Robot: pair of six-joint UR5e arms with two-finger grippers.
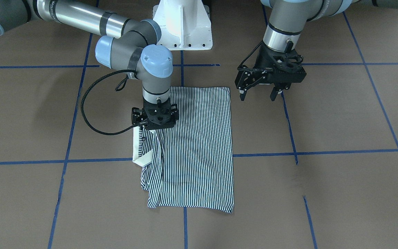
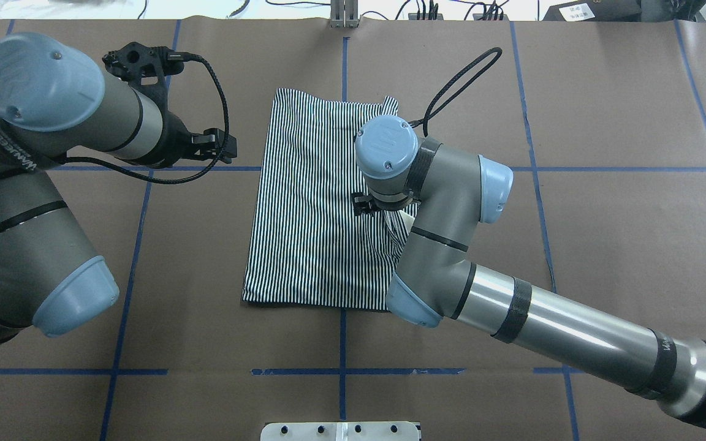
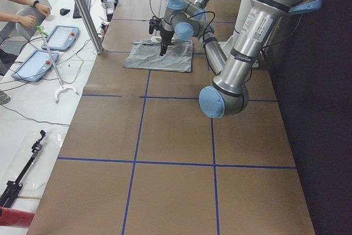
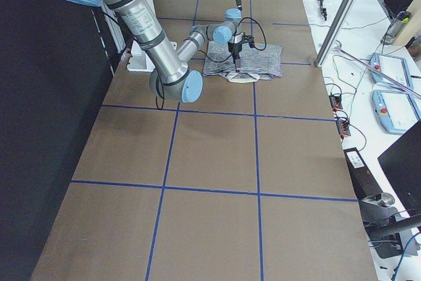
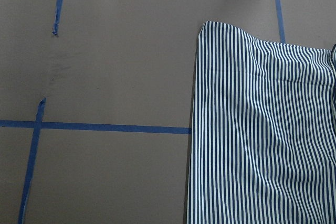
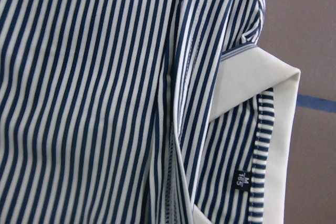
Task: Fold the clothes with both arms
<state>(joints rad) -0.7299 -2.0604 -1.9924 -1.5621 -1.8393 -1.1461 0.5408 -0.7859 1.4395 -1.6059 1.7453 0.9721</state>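
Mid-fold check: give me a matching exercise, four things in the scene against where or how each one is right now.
Things:
1. left gripper
2. right gripper
3. collar
4. polo shirt

Places or states:
A. cream, sticking out at one edge of the polo shirt
B. open, above bare table beside the polo shirt
C. striped, lying on the table
D. low over the polo shirt, next to the collar

Pairs: 1-B, 2-D, 3-A, 4-C

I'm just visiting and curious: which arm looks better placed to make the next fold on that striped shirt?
Probably the right arm: its jaws sit low over the shirt, at the edge by the cream collar. The left arm hangs beside the shirt, jaws open over bare table, touching nothing.
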